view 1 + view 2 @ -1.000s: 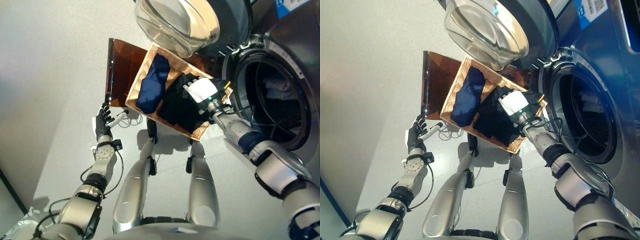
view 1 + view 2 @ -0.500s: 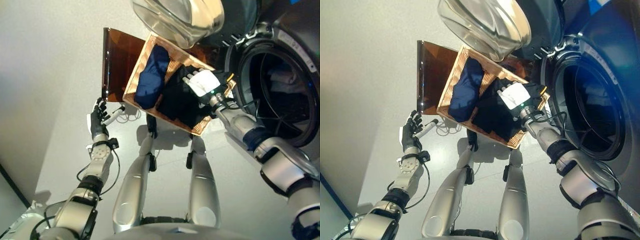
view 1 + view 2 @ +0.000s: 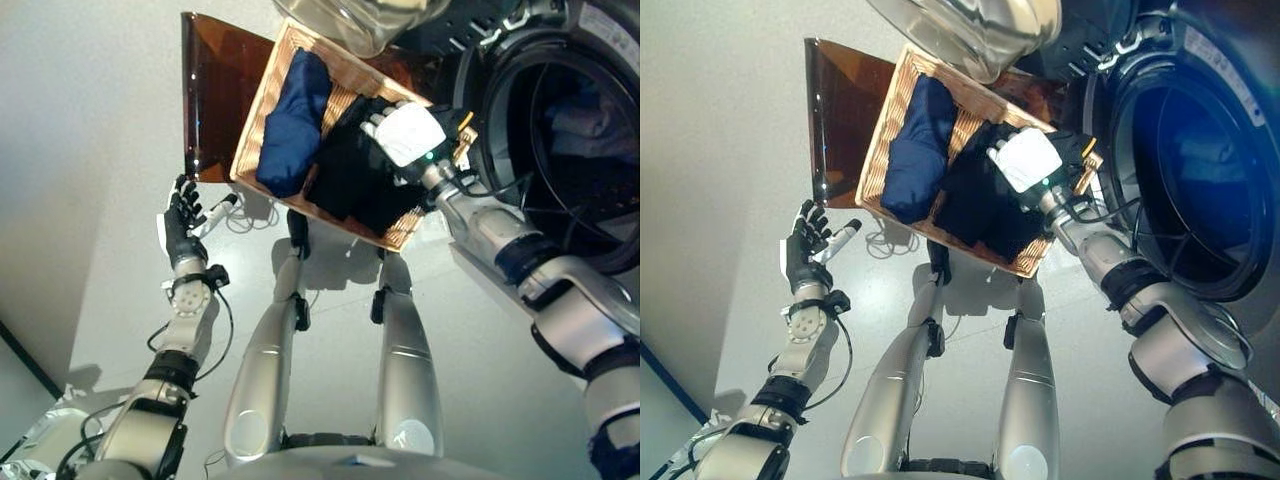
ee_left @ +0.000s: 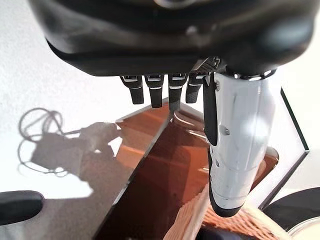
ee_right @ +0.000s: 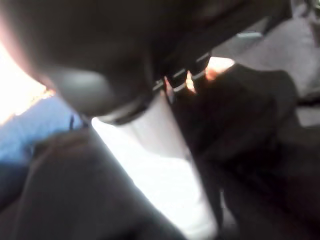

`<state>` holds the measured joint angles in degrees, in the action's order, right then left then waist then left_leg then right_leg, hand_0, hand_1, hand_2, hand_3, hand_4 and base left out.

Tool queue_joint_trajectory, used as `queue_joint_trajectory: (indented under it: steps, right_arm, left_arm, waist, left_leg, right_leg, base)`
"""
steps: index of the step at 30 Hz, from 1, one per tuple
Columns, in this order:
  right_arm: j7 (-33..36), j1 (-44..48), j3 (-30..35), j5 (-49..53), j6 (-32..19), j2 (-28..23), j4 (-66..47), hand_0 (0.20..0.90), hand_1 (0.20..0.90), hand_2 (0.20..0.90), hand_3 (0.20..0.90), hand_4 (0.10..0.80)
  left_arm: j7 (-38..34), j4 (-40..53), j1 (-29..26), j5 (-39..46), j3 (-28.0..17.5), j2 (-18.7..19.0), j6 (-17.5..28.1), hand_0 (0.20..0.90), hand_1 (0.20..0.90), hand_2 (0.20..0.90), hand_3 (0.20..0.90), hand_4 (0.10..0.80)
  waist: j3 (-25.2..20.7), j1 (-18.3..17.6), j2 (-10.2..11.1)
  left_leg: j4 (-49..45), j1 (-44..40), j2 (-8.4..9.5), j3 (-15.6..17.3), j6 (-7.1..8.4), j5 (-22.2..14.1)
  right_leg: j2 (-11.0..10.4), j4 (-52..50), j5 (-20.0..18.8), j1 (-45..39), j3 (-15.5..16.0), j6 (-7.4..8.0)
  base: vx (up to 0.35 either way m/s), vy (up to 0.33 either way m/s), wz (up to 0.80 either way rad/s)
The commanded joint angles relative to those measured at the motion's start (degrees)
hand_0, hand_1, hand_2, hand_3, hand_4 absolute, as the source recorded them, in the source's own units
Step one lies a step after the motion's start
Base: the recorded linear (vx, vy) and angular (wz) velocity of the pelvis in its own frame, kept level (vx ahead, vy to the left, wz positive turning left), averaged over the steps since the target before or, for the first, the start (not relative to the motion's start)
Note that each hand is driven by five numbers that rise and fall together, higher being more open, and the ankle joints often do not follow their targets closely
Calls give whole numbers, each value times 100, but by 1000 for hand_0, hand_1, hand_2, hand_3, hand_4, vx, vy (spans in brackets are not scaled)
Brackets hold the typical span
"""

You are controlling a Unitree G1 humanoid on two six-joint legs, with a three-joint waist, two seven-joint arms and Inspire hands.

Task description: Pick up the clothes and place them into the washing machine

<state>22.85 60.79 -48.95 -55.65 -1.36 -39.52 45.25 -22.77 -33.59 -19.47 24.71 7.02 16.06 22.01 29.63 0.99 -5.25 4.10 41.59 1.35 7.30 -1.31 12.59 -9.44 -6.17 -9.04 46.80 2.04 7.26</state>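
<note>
The right hand (image 3: 405, 135), fingers hidden, grip unclear, is pressed into black clothes (image 3: 350, 180) in the wicker basket (image 3: 262, 100), upper centre; the open left hand (image 3: 180, 222) is idle, lower left.

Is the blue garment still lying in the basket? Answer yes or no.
Yes, the blue garment lies in the wicker basket, beside the black clothes.

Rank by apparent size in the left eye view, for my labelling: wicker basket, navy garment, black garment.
1. wicker basket
2. black garment
3. navy garment
The two garments look close; the right hand covers part of the black one.
</note>
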Motion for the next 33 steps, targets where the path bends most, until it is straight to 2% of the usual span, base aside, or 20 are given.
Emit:
queue_joint_trajectory:
  steps: [1, 23, 30, 33]
  right_arm:
    - [-308, 507, -44, 151, 486, -336, 724, 200, 200, 200, 200, 300]
    - [86, 463, 305, -212, 762, -284, 709, 200, 200, 200, 200, 300]
    - [198, 369, 538, -16, 716, -315, 439, 200, 200, 200, 200, 300]
    - [306, 152, 863, 319, 624, -312, 93, 200, 200, 200, 200, 300]
  left_arm:
    - [-46, 264, -133, -20, -115, 118, 190, 900, 900, 900, 900, 800]
    - [-149, 269, -61, -117, -250, 111, 241, 900, 900, 900, 900, 800]
    - [-145, 118, -30, -122, -246, 73, 215, 900, 900, 900, 900, 800]
    - [-145, -111, 11, -144, -257, 26, 159, 900, 900, 900, 900, 800]
  waist:
    - [16, 203, -122]
    - [16, 203, -161]
    - [16, 172, -100]
    - [-13, 129, -47]
  left_leg:
    - [-459, 374, -101, 25, 522, -266]
    - [-487, 58, -116, 55, 525, -379]
    - [-561, -97, -119, 68, 509, -431]
    - [-633, -257, -123, 91, 498, -529]
  right_leg:
    - [-113, -34, -133, 101, -143, 98]
    - [-88, -119, 15, -169, -128, 78]
    - [-72, -175, 43, -334, -117, 69]
    - [-77, -253, 115, -491, -112, 67]
  base:
    - [21, 9, 5]
    - [1, 2, 1]
    - [0, 0, 0]
    - [11, 1, 0]
